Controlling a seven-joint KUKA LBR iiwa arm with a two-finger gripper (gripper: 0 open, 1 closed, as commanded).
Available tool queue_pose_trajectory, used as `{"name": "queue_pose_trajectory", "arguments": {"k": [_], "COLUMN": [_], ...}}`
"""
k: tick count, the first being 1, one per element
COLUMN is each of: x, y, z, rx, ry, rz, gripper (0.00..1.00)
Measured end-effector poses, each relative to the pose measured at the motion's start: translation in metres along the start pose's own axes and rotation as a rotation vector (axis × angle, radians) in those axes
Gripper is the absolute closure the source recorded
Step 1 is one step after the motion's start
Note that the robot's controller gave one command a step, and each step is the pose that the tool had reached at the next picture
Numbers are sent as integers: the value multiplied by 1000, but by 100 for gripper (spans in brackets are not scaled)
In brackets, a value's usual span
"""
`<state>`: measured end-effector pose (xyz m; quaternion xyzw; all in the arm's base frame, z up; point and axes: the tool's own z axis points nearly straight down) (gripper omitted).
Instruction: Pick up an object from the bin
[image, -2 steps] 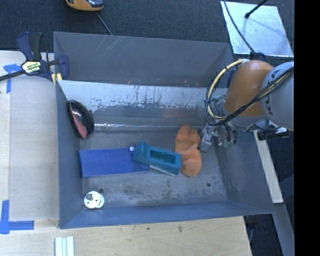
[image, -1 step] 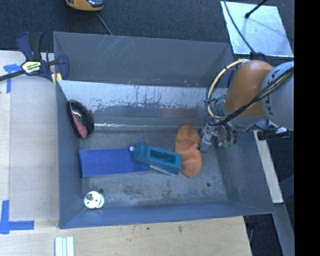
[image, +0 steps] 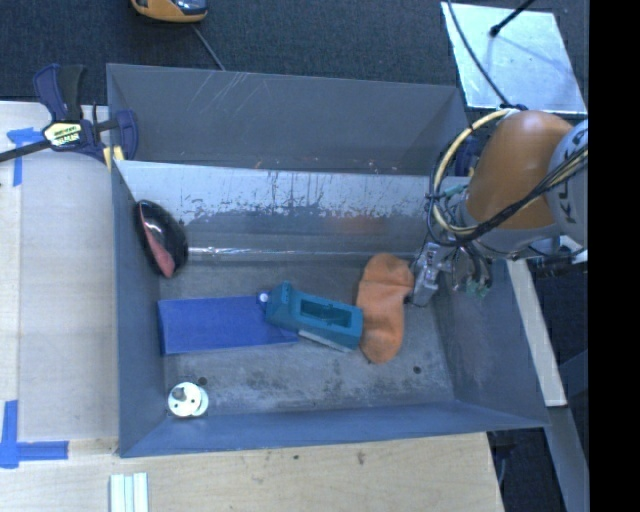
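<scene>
- The claw (image: 425, 284) sits low at the right end of the bin (image: 300, 125), just beside the top right edge of an orange-brown lump (image: 383, 310). It touches the lump or nearly does; we can't tell which.
- We can't tell how wide the claw is. We see nothing held in it.
- The lump looks soft & rounded. It lies on the bin floor, right of the middle. We guess it's the thing to grab, b/c it's nearest.
- Its left side touches a teal-blue plastic block (image: 318, 316). That block lies partly on a flat dark-blue sheet (image: 215, 325).
- Well apart: a dark oval thing w/ a pink face (image: 160, 238) by the left wall, & a small white round thing (image: 187, 400) in the front left corner.
- To do this well, we think the claw should go over the lump's middle, not its edge, so it won't slip out.
- Grab across the narrow way, so the lump fits inside.
- Push down gently; soft stuff prob. squashes.
- Stay clear of the teal block, or we may drag it up too.
- Then lift straight up.
</scene>
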<state>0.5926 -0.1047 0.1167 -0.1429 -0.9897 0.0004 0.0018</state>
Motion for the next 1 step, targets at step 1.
{"name": "queue_pose_trajectory", "arguments": {"k": [1], "x": [4], "y": [-3], "z": [-119], "rx": [-1], "ry": [-8], "rz": [-109], "gripper": [100]}}
